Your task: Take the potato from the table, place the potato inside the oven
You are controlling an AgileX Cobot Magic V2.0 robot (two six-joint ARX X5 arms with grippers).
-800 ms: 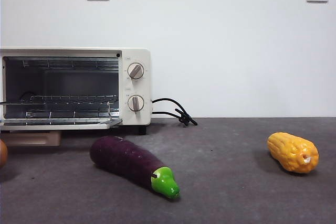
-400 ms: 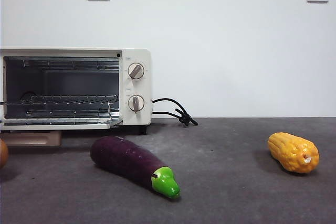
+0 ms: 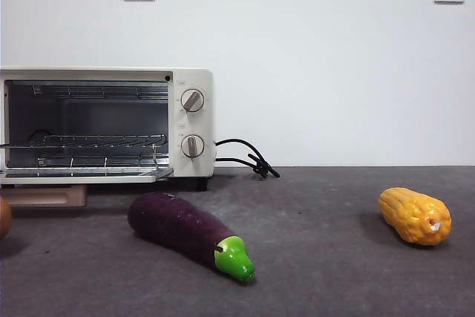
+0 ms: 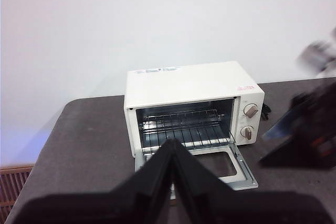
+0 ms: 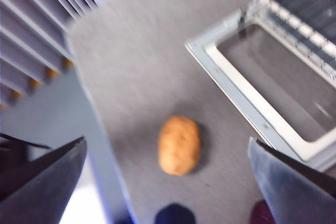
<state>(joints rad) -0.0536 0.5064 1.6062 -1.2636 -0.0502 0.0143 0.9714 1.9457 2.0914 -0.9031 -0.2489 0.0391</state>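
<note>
Our right tool (image 5: 168, 182) hangs spread wide above the potato (image 5: 179, 145), which the front view cuts off at nine o'clock. Our left tool (image 4: 173, 153) is pressed closed, facing the open oven (image 4: 191, 108) on the grey table (image 3: 334, 257) before a white wall (image 3: 334, 57).

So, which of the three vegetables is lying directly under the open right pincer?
The potato, the small smooth orange-brown lump beside the oven door. The purple eggplant and the bumpy yellow corn lie elsewhere on the table.

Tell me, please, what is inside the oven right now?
The oven stands open, and only its wire racks show inside; no food is on them. The potato lies on the table beside the lowered door. The cavity's far corners are visible and empty.
</note>
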